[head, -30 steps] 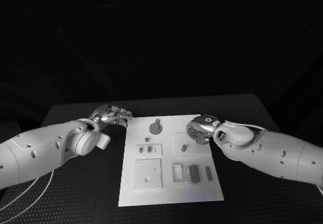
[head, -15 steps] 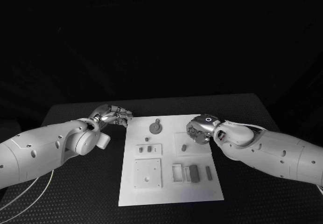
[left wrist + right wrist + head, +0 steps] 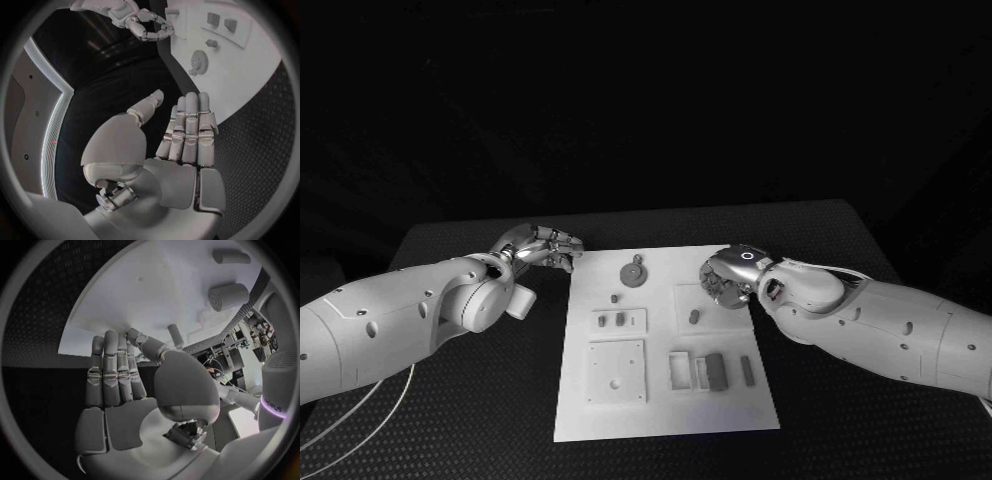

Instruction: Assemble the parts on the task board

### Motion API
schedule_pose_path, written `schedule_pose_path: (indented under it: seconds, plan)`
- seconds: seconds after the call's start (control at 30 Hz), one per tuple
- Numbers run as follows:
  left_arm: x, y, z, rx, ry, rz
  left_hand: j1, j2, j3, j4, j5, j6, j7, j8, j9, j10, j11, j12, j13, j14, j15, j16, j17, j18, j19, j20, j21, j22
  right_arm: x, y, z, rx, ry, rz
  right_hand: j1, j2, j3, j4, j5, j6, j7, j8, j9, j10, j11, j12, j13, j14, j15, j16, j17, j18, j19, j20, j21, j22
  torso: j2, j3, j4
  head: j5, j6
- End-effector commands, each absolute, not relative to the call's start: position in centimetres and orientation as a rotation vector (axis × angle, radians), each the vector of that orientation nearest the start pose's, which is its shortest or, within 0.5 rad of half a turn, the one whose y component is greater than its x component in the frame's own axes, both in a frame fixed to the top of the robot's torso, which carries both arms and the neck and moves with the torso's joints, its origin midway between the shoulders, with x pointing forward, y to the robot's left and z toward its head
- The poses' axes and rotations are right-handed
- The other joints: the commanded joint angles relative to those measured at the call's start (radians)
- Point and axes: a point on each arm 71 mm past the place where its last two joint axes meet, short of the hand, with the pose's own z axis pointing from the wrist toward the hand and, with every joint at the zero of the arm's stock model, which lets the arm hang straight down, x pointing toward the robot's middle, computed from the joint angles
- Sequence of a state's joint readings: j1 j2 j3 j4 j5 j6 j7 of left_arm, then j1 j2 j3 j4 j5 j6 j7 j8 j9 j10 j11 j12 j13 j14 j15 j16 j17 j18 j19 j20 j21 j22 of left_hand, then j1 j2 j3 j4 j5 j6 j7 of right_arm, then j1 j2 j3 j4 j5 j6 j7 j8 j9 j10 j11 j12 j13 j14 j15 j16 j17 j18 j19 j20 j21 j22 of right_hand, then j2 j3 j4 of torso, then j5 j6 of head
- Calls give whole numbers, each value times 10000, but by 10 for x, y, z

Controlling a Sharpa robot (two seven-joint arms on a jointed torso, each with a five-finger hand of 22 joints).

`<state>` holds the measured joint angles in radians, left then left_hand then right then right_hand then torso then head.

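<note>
A white rectangular task board point(image 3: 668, 345) lies flat in the middle of a black textured table point(image 3: 459, 420), its long sides running away from the robot. Small grey parts sit on it. Near the far edge lies a round toothed gear with a short stub beside it point(image 3: 633, 273); in the left wrist view the same gear point(image 3: 199, 58) lies flat on the white surface. To the near left of the gear is a tiny grey peg point(image 3: 616, 298), and nearer still a raised white plate holding two small grey blocks point(image 3: 619, 321). Nearer again is a plain square white plate with small holes point(image 3: 617, 371). On the right half a short grey cylinder point(image 3: 694, 317) sits on a raised white square, and toward the near edge an open white frame point(image 3: 681, 368) lies beside a thick dark grey cylinder and a thin grey bar point(image 3: 747, 371). The silver left hand point(image 3: 542, 247) sits over the bare table just beside the board's far left corner, holding nothing; the left wrist view shows its fingers point(image 3: 190, 127) straight and side by side with the thumb apart. The silver right hand point(image 3: 730, 276) is at the board's right edge, near the short cylinder; the right wrist view shows its fingers point(image 3: 112, 370) extended together, the thumb apart, nothing held.
</note>
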<state>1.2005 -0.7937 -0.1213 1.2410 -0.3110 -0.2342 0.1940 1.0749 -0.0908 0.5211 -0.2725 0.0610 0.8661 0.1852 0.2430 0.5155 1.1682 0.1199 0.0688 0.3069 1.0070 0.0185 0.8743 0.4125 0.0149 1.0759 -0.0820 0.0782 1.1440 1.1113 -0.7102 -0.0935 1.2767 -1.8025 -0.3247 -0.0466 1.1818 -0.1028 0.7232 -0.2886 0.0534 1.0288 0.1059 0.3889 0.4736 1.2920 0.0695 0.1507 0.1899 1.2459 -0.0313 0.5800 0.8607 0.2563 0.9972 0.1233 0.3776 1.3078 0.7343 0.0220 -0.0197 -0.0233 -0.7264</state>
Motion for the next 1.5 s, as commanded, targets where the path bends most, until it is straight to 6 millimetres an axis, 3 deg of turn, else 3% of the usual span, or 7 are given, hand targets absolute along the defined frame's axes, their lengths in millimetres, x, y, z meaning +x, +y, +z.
schedule_pose_path:
  seconds: [0.03, 1.5]
  plan:
    - [522, 268, -231, -9282, 16901, -11405, -69, -33, -33, -8, 25, -65, 10, 48, -16, -64, -4, -15, 13, 54, -11, -41, 12, 24, 52, 7, -25, -16, 489, -200, -276, -5202, 17427, 4203, -108, -21, -39, -23, -32, 83, -14, 65, 44, 74, -8, 16, 15, 83, -23, 33, 13, 55, 64, 15, 58, 210, 1, 0, 7, 8, 3]
    - [524, 271, -231, -9354, 16901, -11297, -83, -51, -38, 5, 27, -77, 13, 60, -24, -105, 6, -19, 17, 58, -7, -58, 42, 28, 63, 9, -38, -23, 498, -201, -240, -4412, 17390, 4801, -134, -24, -37, -22, -32, 91, -25, 86, 109, 110, -21, -1, 49, 95, -33, 48, 18, 55, 82, 0, 61, 208, -2, -1, -5, 37, -5]
